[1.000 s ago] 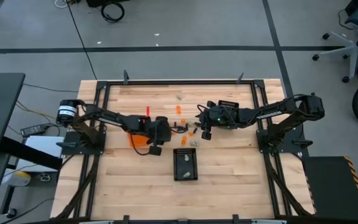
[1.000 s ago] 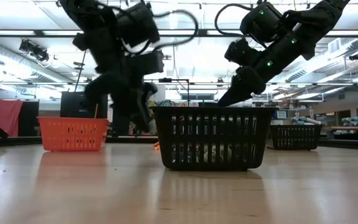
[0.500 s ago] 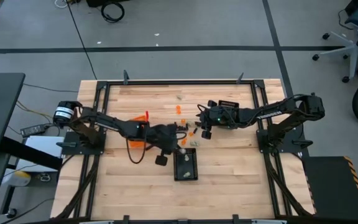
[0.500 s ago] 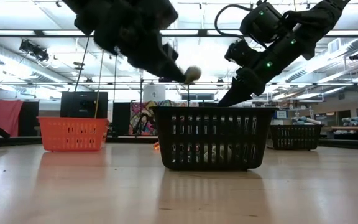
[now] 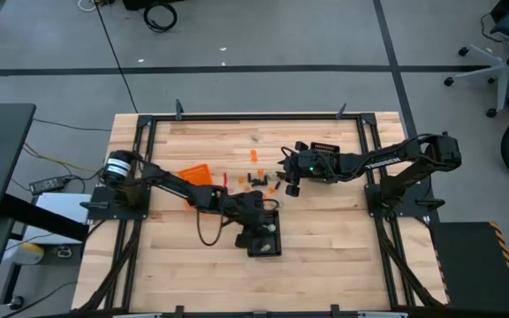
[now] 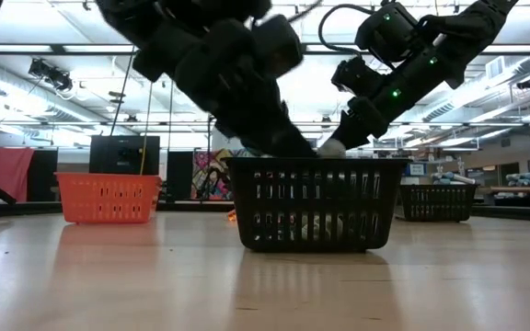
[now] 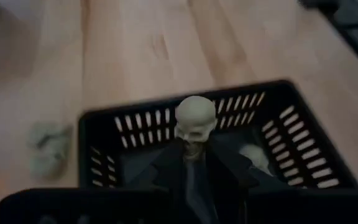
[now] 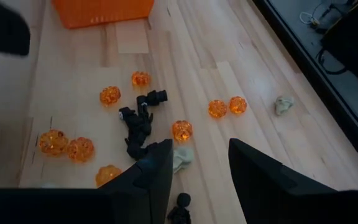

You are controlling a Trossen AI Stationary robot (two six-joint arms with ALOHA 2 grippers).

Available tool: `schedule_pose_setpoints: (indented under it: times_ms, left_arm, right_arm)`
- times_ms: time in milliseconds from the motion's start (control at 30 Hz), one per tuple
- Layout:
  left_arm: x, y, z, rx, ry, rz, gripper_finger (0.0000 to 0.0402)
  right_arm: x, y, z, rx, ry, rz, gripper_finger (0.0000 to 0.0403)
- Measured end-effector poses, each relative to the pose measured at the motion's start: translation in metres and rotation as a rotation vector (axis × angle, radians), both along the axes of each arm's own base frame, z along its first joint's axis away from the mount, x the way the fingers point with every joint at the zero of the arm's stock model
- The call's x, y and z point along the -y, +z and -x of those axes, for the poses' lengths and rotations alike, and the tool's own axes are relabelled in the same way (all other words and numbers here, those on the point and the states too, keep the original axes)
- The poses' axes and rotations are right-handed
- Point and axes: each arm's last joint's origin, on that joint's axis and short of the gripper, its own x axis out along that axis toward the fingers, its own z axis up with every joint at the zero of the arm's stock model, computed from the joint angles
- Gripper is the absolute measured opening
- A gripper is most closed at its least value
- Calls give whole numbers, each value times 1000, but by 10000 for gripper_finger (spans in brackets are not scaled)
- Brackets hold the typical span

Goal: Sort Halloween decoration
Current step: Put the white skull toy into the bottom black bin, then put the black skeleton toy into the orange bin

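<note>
My left gripper point(image 5: 259, 221) hangs over the near black mesh bin point(image 5: 267, 240), shut on a pale skull piece point(image 7: 194, 118); the low view shows it at the bin's rim point(image 6: 331, 145). Pale pieces point(image 7: 253, 157) lie inside that bin. My right gripper point(image 5: 288, 183) is open and hovers over the loose pieces on the table: orange pumpkins point(image 8: 109, 95), black figures point(image 8: 138, 127) and a pale piece point(image 8: 180, 158) below its fingers point(image 8: 197, 171). My left gripper pinches the skull piece between its two fingers, just under the round head point(image 7: 193, 146). The fingers slant down from the table's left. The piece is lifted clear, head pointing away from the wrist, over the bin's opening.
The orange bin point(image 5: 194, 175) stands left of the pile, partly under my left arm. A second black mesh bin point(image 5: 323, 147) sits under my right arm near the far right. Two pale pieces point(image 7: 45, 149) lie on the wood beside the near bin. One pale piece point(image 5: 254, 138) lies apart, farther back.
My left gripper has swung from beside the orange bin toward the table's right and near edge, carrying the pale skull piece, and has come down to the near black bin's rim. My right arm has kept still.
</note>
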Motion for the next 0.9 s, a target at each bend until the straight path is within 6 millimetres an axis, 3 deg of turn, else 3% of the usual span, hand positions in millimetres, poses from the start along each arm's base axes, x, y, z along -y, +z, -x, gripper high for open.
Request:
schedule_pose_setpoints:
  times_ms: [200,467,567,767,900]
  left_arm:
    - [5,-6,-24,-137,-3,-11,75]
    - [5,-7,-27,-190,-4,-30,75]
    - [2,2,-27,-172,6,-46,75]
    - [-3,38,-15,-108,-6,-176,75]
    - [-17,59,-4,-102,28,-269,75]
  right_arm:
    - [0,0,0,-3,4,6,160]
    - [0,0,0,-3,10,14,160]
    - [0,0,0,-1,11,16,160]
    - [0,-1,1,-26,12,15,160]
    - [-1,-3,5,-68,14,-13,160]
